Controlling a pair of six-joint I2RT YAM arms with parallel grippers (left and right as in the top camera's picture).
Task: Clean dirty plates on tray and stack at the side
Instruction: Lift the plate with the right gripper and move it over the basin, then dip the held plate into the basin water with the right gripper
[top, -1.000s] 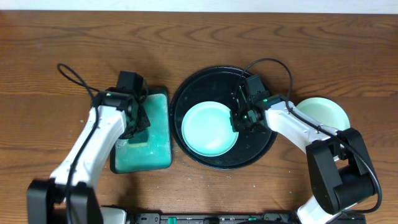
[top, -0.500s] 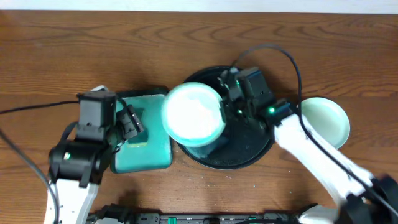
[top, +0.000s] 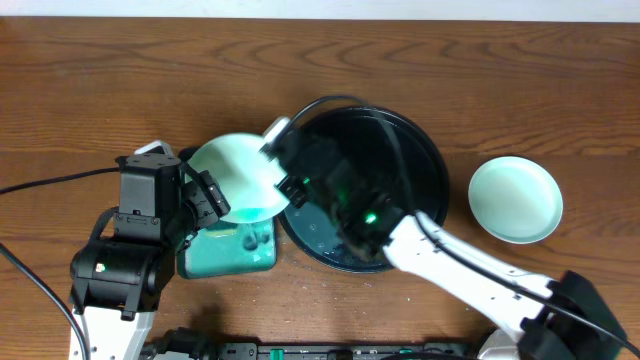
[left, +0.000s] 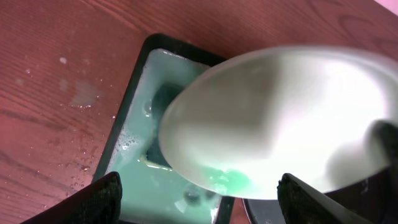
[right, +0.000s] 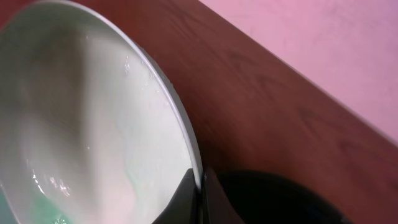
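A pale mint plate (top: 233, 178) hangs tilted over the teal wash tray, with my right gripper (top: 283, 178) shut on its right rim. In the right wrist view the two fingers (right: 186, 196) pinch the plate (right: 81, 124) edge. A teal smear (left: 231, 180) marks the low edge of the plate (left: 280, 118). My left gripper (left: 202, 205) stands open beside it, its fingertips (left: 99, 199) wide apart and holding nothing. The black tray (top: 428, 150) has no plate on it. A second plate (top: 515, 198) rests on the wood at the right.
The teal rectangular tray (top: 232, 255) holds foamy green liquid (left: 143, 143) and a small lump (top: 247, 240). Water drops (left: 81, 96) spot the wood to its left. My right arm (top: 450, 265) stretches across the black tray's front.
The right gripper lifted the plate off the black tray and carried it left over the teal tray, tilting it. The left gripper opened wide and drew back from the teal tray.
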